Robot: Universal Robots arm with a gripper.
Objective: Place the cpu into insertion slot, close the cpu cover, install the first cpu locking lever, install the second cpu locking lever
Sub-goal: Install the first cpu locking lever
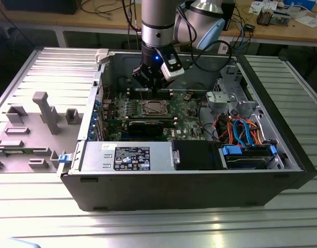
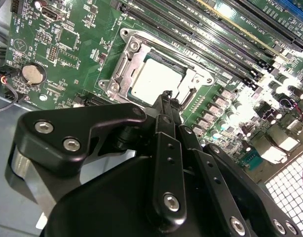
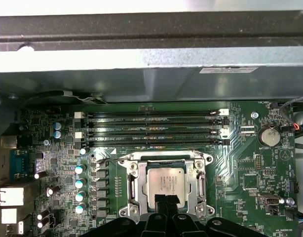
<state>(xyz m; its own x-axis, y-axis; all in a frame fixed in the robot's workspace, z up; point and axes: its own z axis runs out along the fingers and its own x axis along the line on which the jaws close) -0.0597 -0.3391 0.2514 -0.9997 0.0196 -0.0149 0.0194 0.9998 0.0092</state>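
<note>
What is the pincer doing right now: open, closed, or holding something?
Pincer: closed, fingertips together, holding nothing, just above the cpu, which sits in the insertion slot with the cpu cover down around it.

We see a ribbed grey metal table (image 1: 40,217) catching glare, and a wooden workbench (image 1: 298,32) with cables behind.
</note>
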